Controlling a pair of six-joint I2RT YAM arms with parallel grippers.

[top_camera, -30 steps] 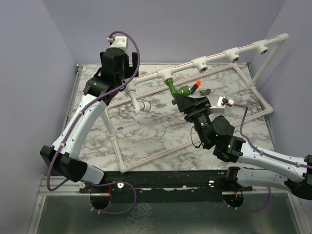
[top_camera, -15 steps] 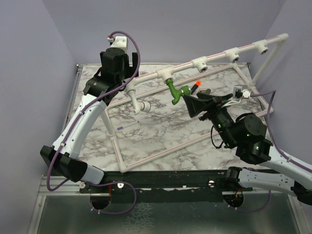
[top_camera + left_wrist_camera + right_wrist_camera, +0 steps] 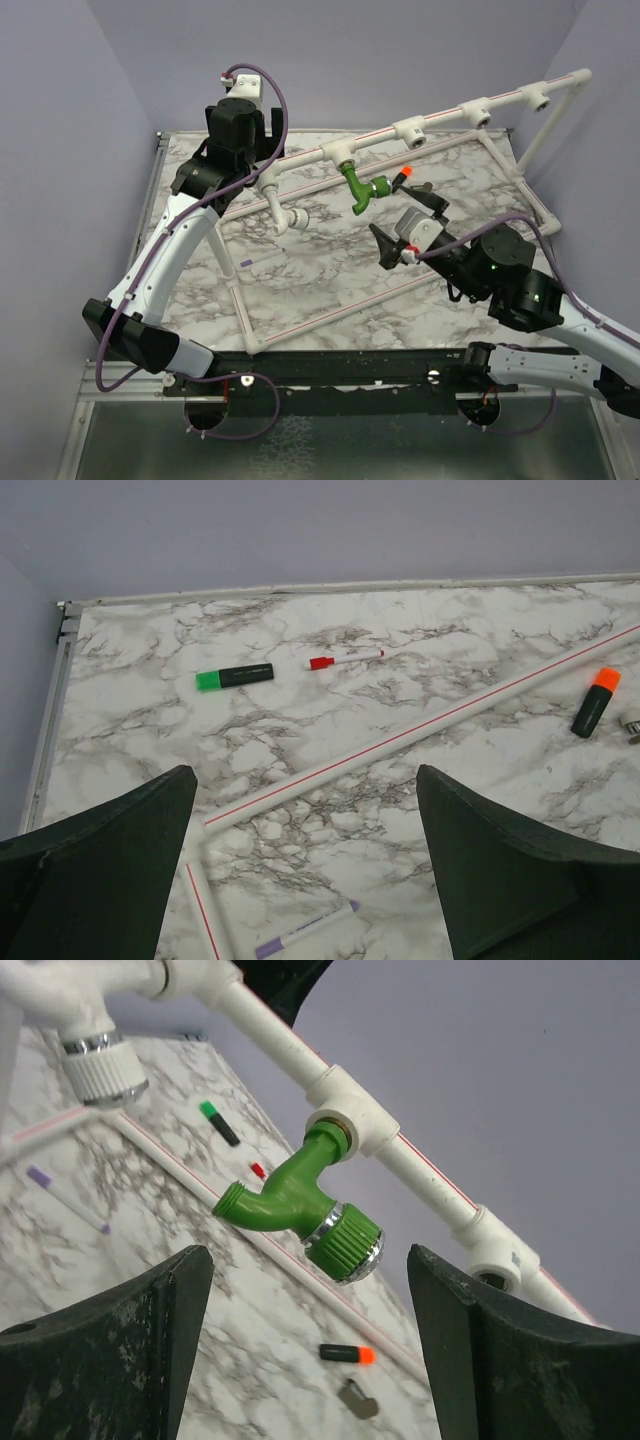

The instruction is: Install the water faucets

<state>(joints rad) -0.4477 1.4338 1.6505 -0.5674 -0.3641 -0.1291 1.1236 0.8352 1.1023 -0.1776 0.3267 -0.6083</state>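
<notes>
The green faucet [image 3: 290, 1198] hangs screwed into a white tee [image 3: 352, 1110]. The right pincer [image 3: 308, 1255] gapes empty just before it. The left pincer [image 3: 305, 772] gapes empty above the table [image 3: 400, 650]. The marker [image 3: 235, 677] print is too small to read.

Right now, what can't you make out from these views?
- Green faucet: how far its thread is screwed in. The white tee covers the joint in the right wrist view, and it is too small in the top view.
- Metal piece: what it is. The right edge cuts it off in the left wrist view, and it is tiny in the other views.
- Markers: their print is too small to read in any view.
</notes>
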